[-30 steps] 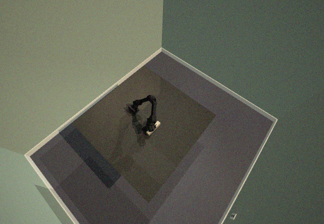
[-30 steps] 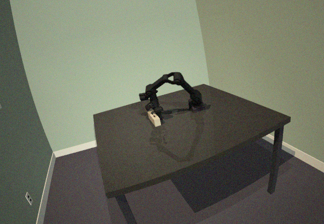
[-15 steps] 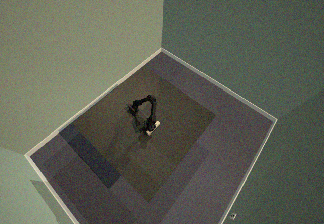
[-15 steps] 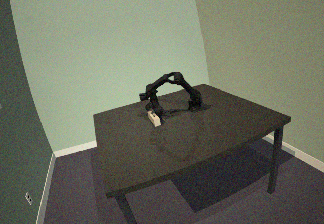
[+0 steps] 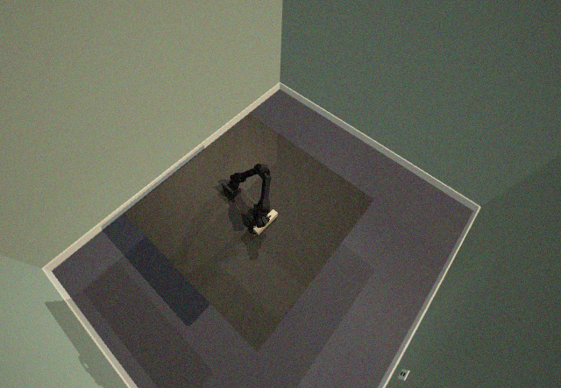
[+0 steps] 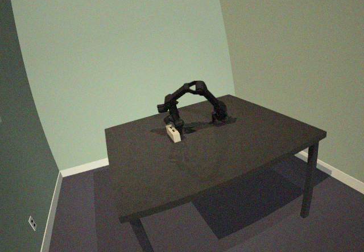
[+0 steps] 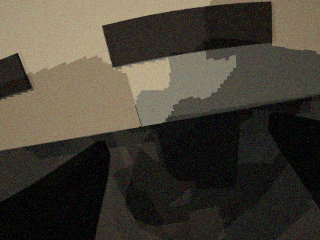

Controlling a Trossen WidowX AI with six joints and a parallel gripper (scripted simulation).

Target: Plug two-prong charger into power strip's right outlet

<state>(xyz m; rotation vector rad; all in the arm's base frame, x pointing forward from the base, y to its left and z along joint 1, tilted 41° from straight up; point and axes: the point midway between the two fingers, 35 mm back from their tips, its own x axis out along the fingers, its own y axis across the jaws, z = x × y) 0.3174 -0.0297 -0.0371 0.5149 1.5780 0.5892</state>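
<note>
The pale power strip [image 5: 273, 215] [image 6: 176, 137] [image 7: 60, 40] lies on the table and fills the upper wrist view. A long dark slot [image 7: 185, 35] and part of another dark slot [image 7: 11, 76] show on it there. My black gripper [image 5: 258, 224] [image 6: 180, 131] [image 7: 189, 132] is open, low at the strip's side, its fingers spread wide. A dark block-like shape [image 7: 200, 160] lies between and below the fingers in the wrist view, beside the strip's edge. I cannot tell whether it is the charger or a shadow. The charger is not clearly visible in the top and exterior views.
The dark table [image 5: 312, 194] [image 6: 235, 149] carries the arm, whose base [image 6: 220, 115] stands beyond the strip. The arm arches above the table. A wall socket [image 5: 403, 374] [image 6: 32, 223] is low on the wall, away from the table.
</note>
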